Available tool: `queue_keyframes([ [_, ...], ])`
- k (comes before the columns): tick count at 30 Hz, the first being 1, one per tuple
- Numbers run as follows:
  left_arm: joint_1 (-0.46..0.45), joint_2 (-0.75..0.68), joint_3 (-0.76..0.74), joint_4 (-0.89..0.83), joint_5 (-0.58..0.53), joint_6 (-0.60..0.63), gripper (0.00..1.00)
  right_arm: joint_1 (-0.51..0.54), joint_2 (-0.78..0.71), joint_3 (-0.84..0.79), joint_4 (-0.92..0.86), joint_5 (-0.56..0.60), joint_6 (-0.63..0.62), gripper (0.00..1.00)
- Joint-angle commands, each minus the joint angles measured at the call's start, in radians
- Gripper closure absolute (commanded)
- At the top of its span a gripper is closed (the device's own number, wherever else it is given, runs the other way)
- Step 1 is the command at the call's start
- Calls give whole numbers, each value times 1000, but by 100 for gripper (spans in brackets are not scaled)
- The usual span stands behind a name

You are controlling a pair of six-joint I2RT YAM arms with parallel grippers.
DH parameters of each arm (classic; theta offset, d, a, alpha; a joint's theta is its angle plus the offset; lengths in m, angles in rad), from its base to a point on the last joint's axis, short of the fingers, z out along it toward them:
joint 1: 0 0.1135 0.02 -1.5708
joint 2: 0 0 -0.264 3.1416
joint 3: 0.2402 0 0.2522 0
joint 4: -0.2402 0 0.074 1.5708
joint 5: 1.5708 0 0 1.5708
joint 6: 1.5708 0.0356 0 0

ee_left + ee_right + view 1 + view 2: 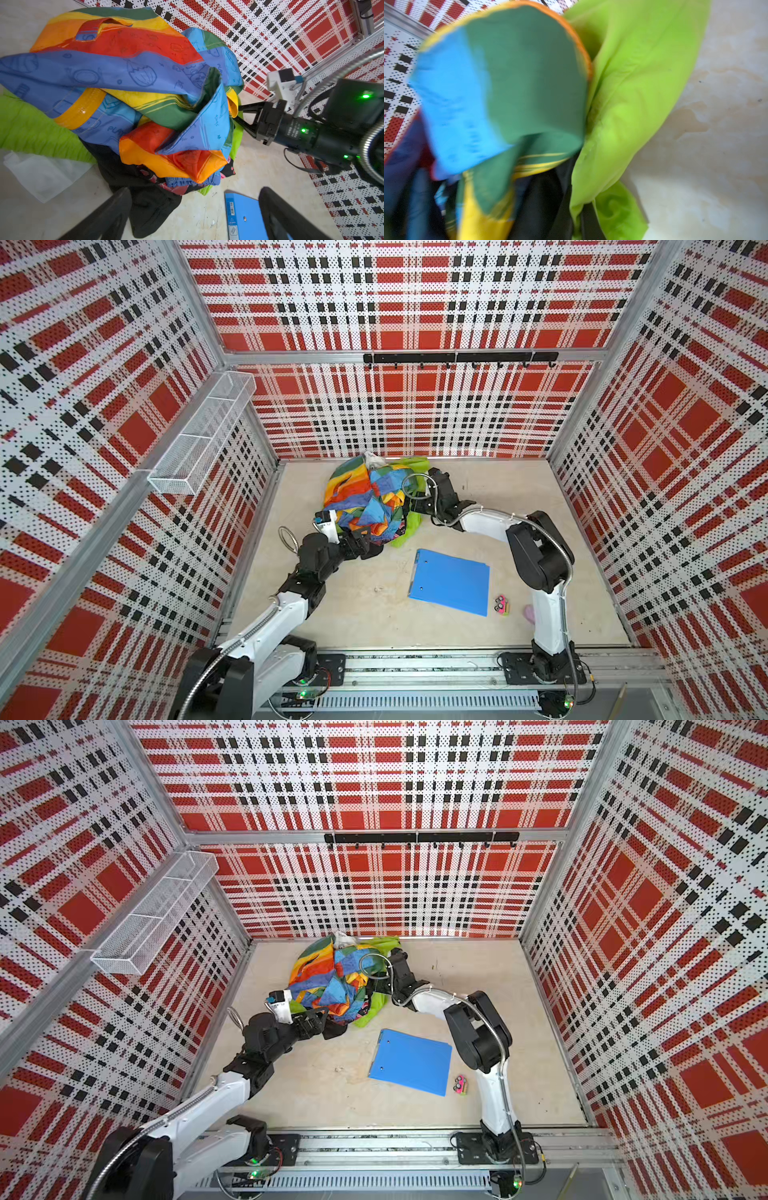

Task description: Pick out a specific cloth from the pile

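Note:
The pile (368,497) (332,982) lies at the back of the floor, topped by rainbow patchwork fabric (133,68). The lime-green cloth (409,526) (376,1011) (633,93) shows along the pile's right side and back, mostly buried. My right gripper (409,506) (578,218) reaches into the pile's right side, shut on a fold of the cloth; its tips are hidden in both top views. My left gripper (368,541) (193,218) stands open at the pile's front edge, over the floor beside a black garment (149,199), holding nothing.
A blue folder (451,583) (411,1063) lies on the floor in front of the pile, with a small pink toy (501,605) to its right. A white sheet (41,176) pokes from under the pile. A wire basket (203,431) hangs on the left wall and a hook rail (457,358) on the back wall.

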Motion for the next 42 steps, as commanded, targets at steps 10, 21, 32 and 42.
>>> queue_keyframes([
  [10,3,144,188,-6,-60,38,1,115,-173,79,-42,138,-127,98],
  [21,-74,375,306,-6,-54,111,1,148,-188,243,-143,171,-215,98],
  [32,-112,407,282,4,-97,105,1,149,-168,425,-233,181,-290,98],
  [42,-101,400,287,10,-96,115,1,149,-180,475,-259,187,-314,98],
])
